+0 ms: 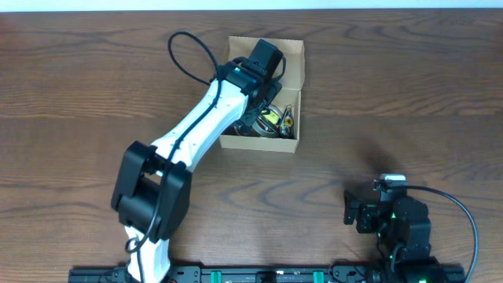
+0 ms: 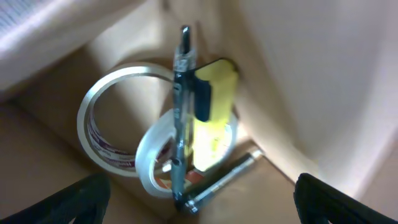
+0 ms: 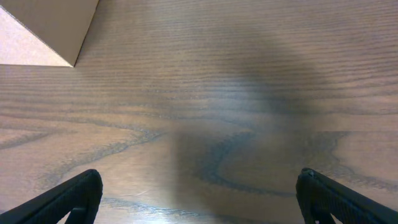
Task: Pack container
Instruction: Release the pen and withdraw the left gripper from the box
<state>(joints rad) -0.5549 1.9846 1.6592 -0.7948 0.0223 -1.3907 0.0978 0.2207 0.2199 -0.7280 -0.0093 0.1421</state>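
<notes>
Two arms are seen at a brown wood table [image 1: 409,94]. The left gripper [image 2: 202,186] is held just above the container [image 1: 292,49]. Its black fingers [image 2: 81,199] are spread wide, and nothing is pinched between them. Tan card walls are seen below this gripper, so only a little room is found there.

Right ahead of it, a big tape roll [image 2: 87,134] and a small tape roll [image 2: 146,155] are leaned together. A thin dark pen [image 2: 179,124] and a yellow tool [image 2: 217,93] with a dark clip are propped across them. A silver stick [image 2: 230,171] is laid on the box floor by the corner.

The container is set with its open top turned up. Its long side runs left to right, across the table, and it is turned just a bit. Its far long wall is placed toward the far table edge.

The right gripper [image 3: 199,180] is held low over bare wood, well apart from the container. Its fingers are spread too, with nothing between them. Lots of open table is seen all around it. Only one corner of the container is seen ahead of it and to its left.
</notes>
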